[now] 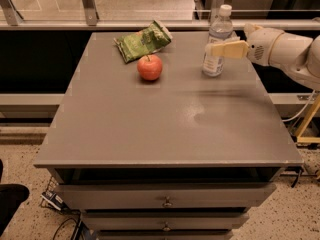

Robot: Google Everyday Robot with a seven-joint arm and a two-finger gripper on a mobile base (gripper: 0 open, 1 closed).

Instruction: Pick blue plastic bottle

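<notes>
The blue plastic bottle (220, 28), clear with a white cap and a white-and-blue label, stands upright at the table's far right. My gripper (214, 43) reaches in from the right at the bottle's mid height. Its cream near finger (227, 49) crosses in front of the bottle; the far finger is hidden behind it. The jaws look open around the bottle, which still stands on the table.
A red apple (149, 67) and a green snack bag (142, 40) lie at the table's far middle. The grey table (165, 124) has drawers below. A glass rail runs behind it. A yellow stand (309, 119) is at the right.
</notes>
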